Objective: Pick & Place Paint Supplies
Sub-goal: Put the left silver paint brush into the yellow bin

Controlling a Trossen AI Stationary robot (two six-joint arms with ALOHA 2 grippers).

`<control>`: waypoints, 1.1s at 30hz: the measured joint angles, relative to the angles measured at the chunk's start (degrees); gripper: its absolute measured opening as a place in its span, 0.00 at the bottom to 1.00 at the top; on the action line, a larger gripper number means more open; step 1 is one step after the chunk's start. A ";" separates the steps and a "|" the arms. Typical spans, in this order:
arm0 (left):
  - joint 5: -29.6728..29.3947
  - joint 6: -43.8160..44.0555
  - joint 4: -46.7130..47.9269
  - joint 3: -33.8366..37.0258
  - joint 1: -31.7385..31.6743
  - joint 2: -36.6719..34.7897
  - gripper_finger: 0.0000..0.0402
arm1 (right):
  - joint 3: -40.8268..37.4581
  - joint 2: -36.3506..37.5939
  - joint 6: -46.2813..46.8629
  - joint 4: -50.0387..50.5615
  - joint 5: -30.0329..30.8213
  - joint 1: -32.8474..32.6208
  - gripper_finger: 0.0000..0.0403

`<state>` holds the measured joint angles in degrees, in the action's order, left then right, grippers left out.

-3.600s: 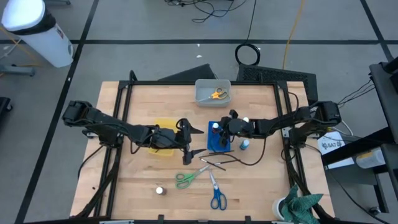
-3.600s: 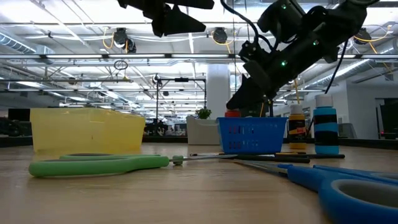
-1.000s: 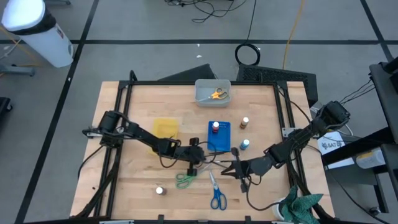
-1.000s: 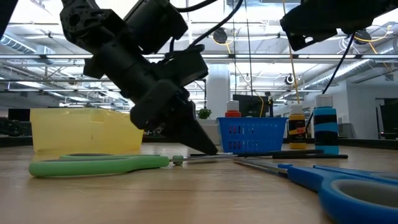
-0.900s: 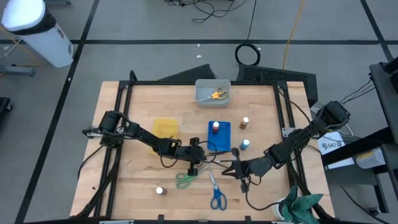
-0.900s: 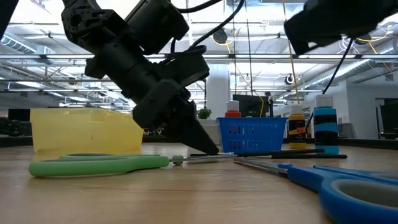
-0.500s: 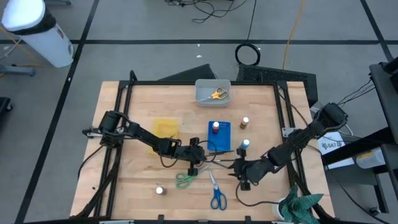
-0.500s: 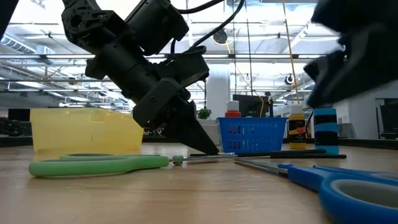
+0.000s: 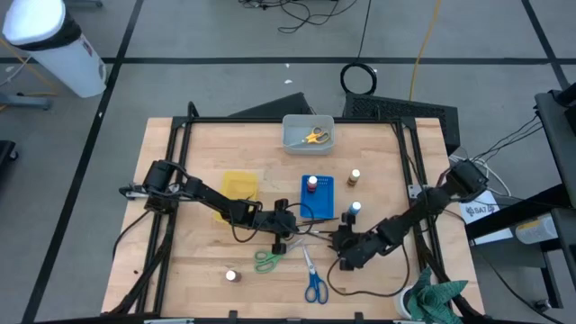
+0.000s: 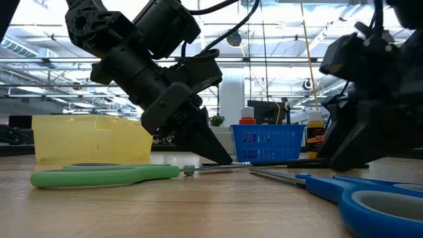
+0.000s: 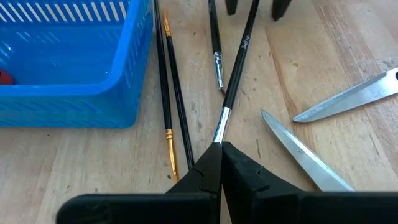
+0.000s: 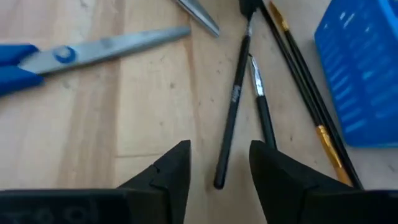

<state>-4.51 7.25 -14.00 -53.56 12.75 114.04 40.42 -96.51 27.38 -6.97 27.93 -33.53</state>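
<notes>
Paintbrushes lie in a loose bundle on the wooden table, just in front of the blue basket. The left gripper is down at table level among them, its two dark fingers pinched together on the metal ferrule end of one thin black brush with white lettering on its handle. Two more thin brushes with gold ferrules run alongside the basket wall, and a shorter one lies beside the gripped brush.

The right gripper hovers low over the other end of the same bundle with its fingers spread apart, the lettered brush's handle tip lying between them in the right wrist view.

A red paint bottle stands inside the blue basket. A blue bottle and a brown bottle stand on the table beside the basket, and a white-topped bottle sits alone near the front edge. Green scissors and blue scissors lie closed in front of the brushes; yellow scissors rest in the grey bin. The yellow tray sits left of the basket.
</notes>
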 joint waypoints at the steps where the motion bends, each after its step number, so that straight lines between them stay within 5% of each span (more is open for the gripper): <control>1: 0.00 0.00 0.00 0.00 0.00 0.00 0.03 | -0.03 0.00 0.02 0.10 -0.74 0.21 0.34; 13: 0.43 0.17 0.02 0.06 0.02 0.00 0.01 | -0.06 0.10 -0.38 0.62 -2.19 1.10 0.03; 21: 4.29 2.39 1.58 0.52 0.43 -5.38 0.11 | -0.06 0.69 -2.83 -0.48 -2.69 0.90 0.01; 33: 2.91 1.38 -4.18 -0.53 4.81 -17.85 0.12 | 1.86 3.50 -10.10 -5.20 -2.44 0.46 0.01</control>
<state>-1.60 8.62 -18.18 -54.09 17.57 96.19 42.28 -93.01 17.28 -12.17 25.50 -33.07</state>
